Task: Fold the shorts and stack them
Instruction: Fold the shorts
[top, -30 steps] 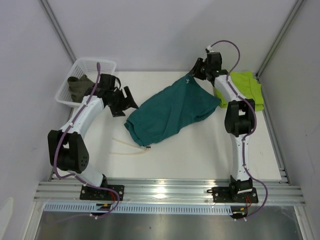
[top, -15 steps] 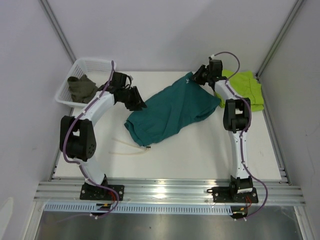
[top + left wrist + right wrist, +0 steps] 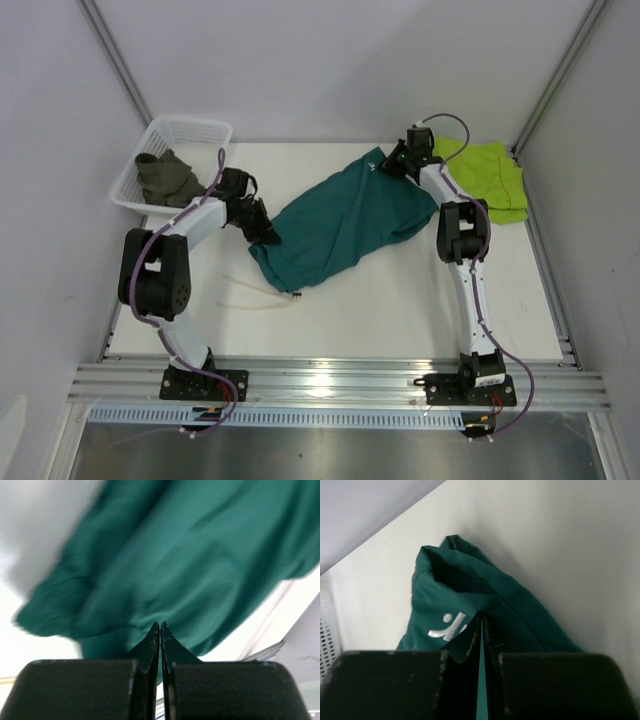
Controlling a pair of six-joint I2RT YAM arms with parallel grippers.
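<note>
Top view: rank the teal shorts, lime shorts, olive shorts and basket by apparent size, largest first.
1. teal shorts
2. basket and lime shorts: too close to rank, since the right arm covers part of the lime pair
3. olive shorts, bunched in the basket

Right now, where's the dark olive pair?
Top view, far left: the dark olive shorts lie in the white basket at the back-left corner, beyond the left tool and left of the teal shorts.
</note>
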